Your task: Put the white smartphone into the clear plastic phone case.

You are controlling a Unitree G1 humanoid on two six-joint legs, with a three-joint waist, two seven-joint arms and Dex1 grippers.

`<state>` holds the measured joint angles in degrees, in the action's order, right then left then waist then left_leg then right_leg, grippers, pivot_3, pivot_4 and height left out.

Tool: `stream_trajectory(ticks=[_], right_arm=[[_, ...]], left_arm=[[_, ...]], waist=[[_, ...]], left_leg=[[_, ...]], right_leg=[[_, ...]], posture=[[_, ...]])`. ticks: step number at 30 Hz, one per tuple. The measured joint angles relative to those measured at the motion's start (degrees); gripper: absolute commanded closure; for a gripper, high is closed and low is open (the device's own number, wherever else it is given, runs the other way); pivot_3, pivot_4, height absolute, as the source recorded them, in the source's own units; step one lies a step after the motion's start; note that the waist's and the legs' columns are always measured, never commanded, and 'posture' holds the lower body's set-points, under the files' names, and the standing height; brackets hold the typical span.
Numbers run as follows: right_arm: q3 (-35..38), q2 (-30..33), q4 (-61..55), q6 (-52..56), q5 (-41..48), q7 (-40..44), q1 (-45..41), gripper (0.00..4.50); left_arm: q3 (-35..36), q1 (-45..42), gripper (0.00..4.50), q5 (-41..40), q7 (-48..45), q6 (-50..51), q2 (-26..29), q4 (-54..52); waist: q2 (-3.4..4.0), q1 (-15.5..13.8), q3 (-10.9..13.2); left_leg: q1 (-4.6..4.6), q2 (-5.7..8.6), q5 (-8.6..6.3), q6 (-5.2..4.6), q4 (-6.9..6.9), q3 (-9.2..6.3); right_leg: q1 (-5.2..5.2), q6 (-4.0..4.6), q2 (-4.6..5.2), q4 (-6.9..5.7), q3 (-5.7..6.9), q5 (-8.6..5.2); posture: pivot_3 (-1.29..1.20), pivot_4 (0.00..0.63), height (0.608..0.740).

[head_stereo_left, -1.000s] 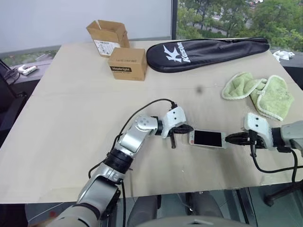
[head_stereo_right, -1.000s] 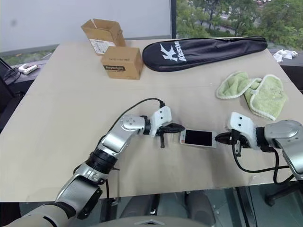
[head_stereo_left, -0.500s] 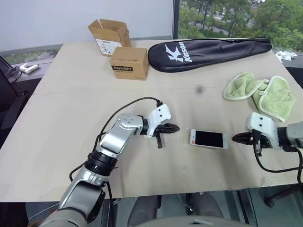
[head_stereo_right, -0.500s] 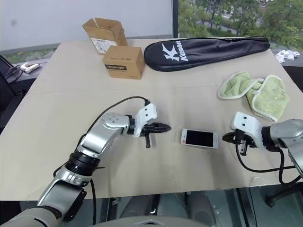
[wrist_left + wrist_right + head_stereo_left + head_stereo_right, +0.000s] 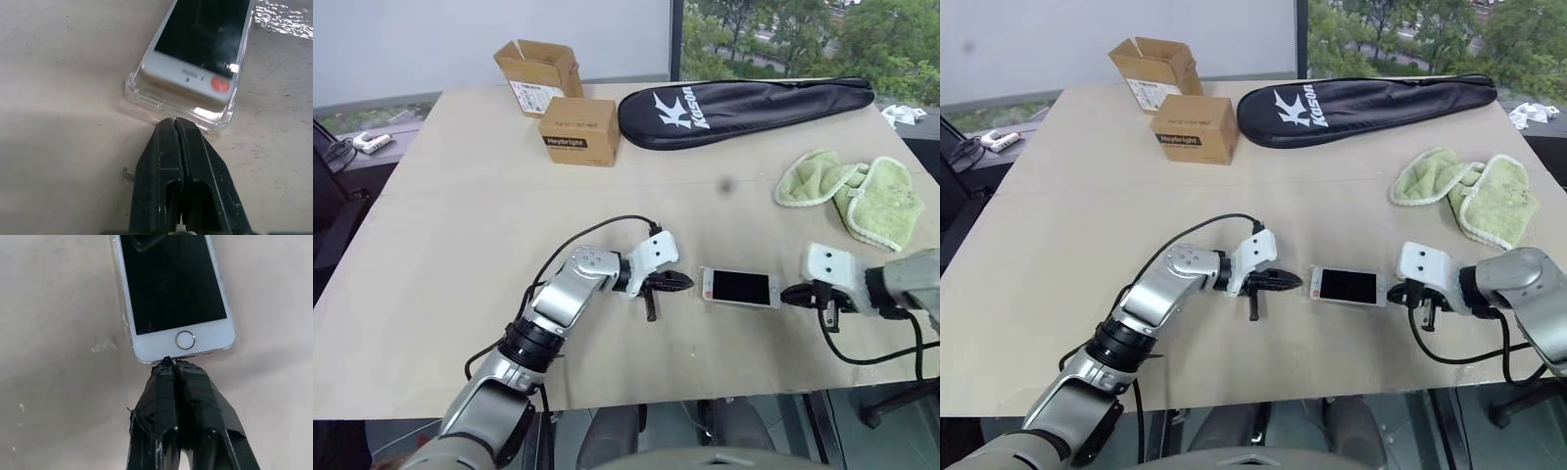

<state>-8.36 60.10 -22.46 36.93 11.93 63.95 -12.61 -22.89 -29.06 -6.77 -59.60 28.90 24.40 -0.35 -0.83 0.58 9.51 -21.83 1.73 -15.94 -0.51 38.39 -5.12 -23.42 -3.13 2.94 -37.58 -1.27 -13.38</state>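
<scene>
The white smartphone [image 5: 740,288] lies screen up on the table's front half, only partly in the clear plastic phone case [image 5: 139,93], whose glossy corners wrap the end seen in the left wrist view. My left gripper [image 5: 683,281] is shut, its tip right at the case's left end [image 5: 174,122]. On the other side my right gripper [image 5: 788,294] is shut too, and its tip [image 5: 169,363] touches the phone's [image 5: 168,289] home-button end. Neither gripper holds anything.
Two cardboard boxes [image 5: 536,73] [image 5: 578,129] stand at the back left. A black racket bag [image 5: 744,101] lies along the far edge, and a green fuzzy cloth [image 5: 850,194] lies at the right. The table's front edge runs well below the phone.
A second ago both gripper tips were at the phone's ends. They drew apart half a second ago and have closed back in on both ends. The phone has kept its place.
</scene>
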Motion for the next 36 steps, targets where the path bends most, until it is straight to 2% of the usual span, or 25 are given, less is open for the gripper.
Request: stream_trajectory(ticks=[9, 14, 22, 25, 29, 31, 36], right_arm=[[-4.3, -2.4, -1.3, 3.5, -2.7, -0.8, -4.0, 4.48], [-4.2, -4.3, -1.7, 6.3, -3.2, -2.2, -3.9, 4.48], [3.2, -4.7, -2.6, 1.2, -1.5, -4.4, 5.5, 4.48], [8.7, -4.4, 1.0, -1.5, -0.8, -5.1, 9.7, 4.48], [14.2, -6.8, 6.1, -6.3, 0.7, -6.4, 10.4, 4.48], [15.0, -9.5, 8.7, -8.8, 2.2, -6.7, 10.6, 4.48], [16.7, -20.8, 10.6, -15.4, 6.2, -9.6, 13.8, 4.48]], left_arm=[[0.5, 0.5, 4.50, -0.1, 0.1, 0.2, -0.1, 0.1], [0.8, 0.7, 4.50, 0.3, 0.2, 0.6, 0.0, 0.1], [2.5, -1.4, 4.50, -0.5, -1.8, -1.1, 2.3, 2.2], [7.2, -4.4, 4.50, -2.0, -2.1, -2.0, 4.4, 2.7], [9.8, -6.4, 4.50, -4.8, -1.8, -3.0, 0.8, 2.4], [7.1, -5.2, 4.50, -5.8, -2.3, -3.0, -2.2, 1.2], [1.8, -1.1, 4.50, -6.0, -1.2, -2.9, -7.2, 1.0]], waist=[[-0.01, 0.4, -0.1], [-0.14, 0.7, -0.2], [-0.17, 0.2, -0.2], [-0.18, -0.1, -0.2], [-0.19, -0.2, -0.2], [-0.18, -0.2, -0.2], [-0.12, 0.2, -0.1]], left_leg=[[0.11, -0.04, 0.00, 0.00, 0.00, 0.02], [0.23, -0.09, 0.00, 0.00, 0.00, 0.06], [0.05, -0.06, 0.00, 0.00, 0.01, 0.02], [-0.06, -0.02, 0.00, 0.01, 0.01, 0.03], [-0.07, 0.02, 0.01, 0.02, 0.01, 0.06], [-0.10, 0.02, 0.09, 0.15, -0.02, 0.09], [-0.03, -0.01, 0.04, 0.07, -0.05, 0.13]], right_leg=[[0.02, 0.01, -0.06, -0.08, -0.04, 0.00], [0.10, 0.02, -0.13, -0.10, -0.09, 0.00], [-0.01, 0.01, -0.10, -0.09, -0.06, 0.00], [-0.11, 0.01, -0.03, -0.08, -0.05, 0.01], [-0.05, -0.01, 0.04, 0.05, -0.04, 0.01], [-0.08, -0.02, 0.04, 0.05, -0.08, 0.00], [-0.15, -0.01, -0.02, -0.11, -0.19, 0.00]], posture=[[0.00, 0.150, 0.740], [0.00, 0.150, 0.740], [0.00, 0.150, 0.740], [0.00, 0.150, 0.740], [0.00, 0.150, 0.740], [0.00, 0.150, 0.740], [0.00, 0.150, 0.740]])
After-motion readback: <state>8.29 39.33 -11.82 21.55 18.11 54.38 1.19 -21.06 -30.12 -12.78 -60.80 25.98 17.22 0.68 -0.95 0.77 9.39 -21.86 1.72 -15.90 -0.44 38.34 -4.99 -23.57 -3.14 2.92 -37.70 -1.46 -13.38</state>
